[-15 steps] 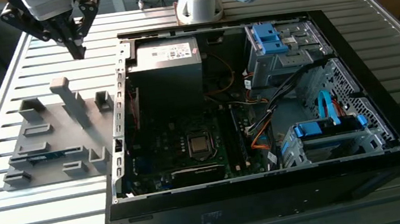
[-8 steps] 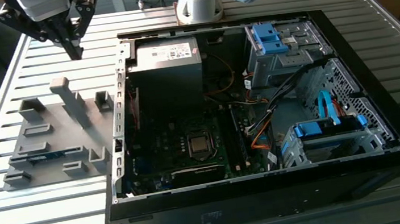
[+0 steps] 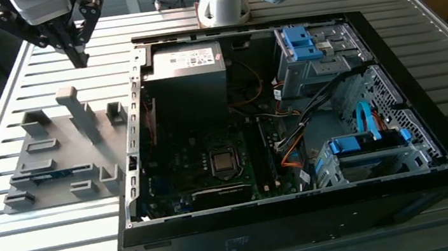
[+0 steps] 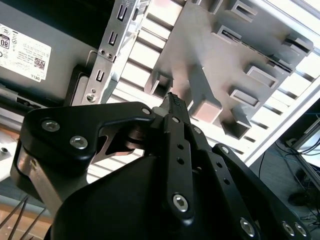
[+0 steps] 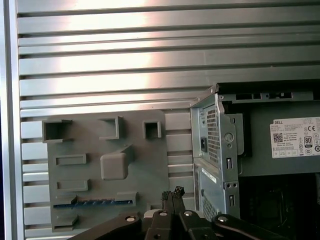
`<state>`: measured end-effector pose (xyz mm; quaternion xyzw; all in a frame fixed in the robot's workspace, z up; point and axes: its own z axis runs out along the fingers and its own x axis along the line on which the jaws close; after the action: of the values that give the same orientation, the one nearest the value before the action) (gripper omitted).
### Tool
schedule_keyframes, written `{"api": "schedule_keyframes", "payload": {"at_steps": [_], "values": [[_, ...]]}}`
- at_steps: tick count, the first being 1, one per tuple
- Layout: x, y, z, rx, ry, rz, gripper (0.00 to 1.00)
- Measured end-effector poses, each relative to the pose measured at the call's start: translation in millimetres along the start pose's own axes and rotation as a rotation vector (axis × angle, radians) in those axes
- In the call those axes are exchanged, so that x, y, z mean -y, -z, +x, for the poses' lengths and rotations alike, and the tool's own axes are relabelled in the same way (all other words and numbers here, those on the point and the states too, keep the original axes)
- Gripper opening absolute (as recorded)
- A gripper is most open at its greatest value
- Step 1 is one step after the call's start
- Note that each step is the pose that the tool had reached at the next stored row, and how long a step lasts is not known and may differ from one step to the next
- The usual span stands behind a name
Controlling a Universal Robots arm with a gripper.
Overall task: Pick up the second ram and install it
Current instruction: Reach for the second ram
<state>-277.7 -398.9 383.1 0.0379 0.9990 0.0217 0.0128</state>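
The second ram [image 3: 50, 175] is a thin blue strip standing on edge in a slot of the grey fixture plate [image 3: 56, 152], on the exterior view's left of the open computer case [image 3: 292, 123]. In the first wrist view the ram [image 5: 92, 202] lies along the fixture plate [image 5: 100, 165] near my fingertips. My gripper [image 3: 77, 57] hangs high above the far end of the fixture, well apart from the ram. Its black fingers meet at the tip in both wrist views, so the gripper [image 5: 172, 192] [image 4: 172, 100] is shut with nothing held.
The case's metal side wall [image 3: 135, 130] stands right beside the fixture. Inside are the power-supply box [image 3: 186, 63], the motherboard [image 3: 220, 161] and blue-latched drive bays [image 3: 364, 147]. The arm's base [image 3: 222, 4] stands behind the case on the ribbed metal table [image 3: 51, 249].
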Motion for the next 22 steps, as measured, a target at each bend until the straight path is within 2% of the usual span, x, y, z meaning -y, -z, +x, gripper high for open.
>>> {"api": "schedule_keyframes", "payload": {"at_steps": [22], "values": [[1.3,-0.3,16.2,0.0000,0.000,0.0000,0.11]]}}
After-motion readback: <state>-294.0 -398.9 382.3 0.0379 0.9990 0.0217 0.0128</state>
